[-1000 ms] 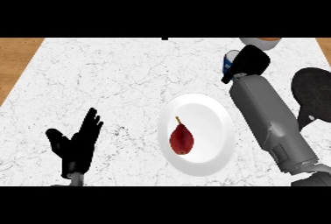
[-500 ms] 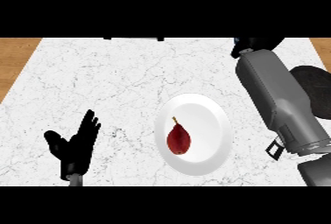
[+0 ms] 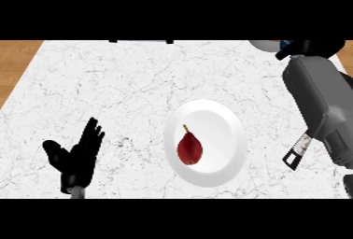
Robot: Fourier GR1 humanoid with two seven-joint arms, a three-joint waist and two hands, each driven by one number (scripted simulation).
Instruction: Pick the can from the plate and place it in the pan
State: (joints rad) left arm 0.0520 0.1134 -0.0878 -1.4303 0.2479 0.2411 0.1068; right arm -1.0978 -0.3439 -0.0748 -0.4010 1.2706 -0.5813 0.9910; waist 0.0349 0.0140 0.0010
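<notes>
Part of right hand [image 3: 314, 47] beyond view's top edge

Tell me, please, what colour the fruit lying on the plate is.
Dark red fruit on the white plate, best seen in the head view.

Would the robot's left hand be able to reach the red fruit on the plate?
Probably yes. The left hand rests open beside the plate, and only counter lies between it and the red fruit.

One white plate [image 3: 228, 116], one dark red pear [image 3: 189, 148], one marble counter [image 3: 103, 84], and two black hands: the left hand [image 3: 76, 156] and the right hand [image 3: 316, 46].
</notes>
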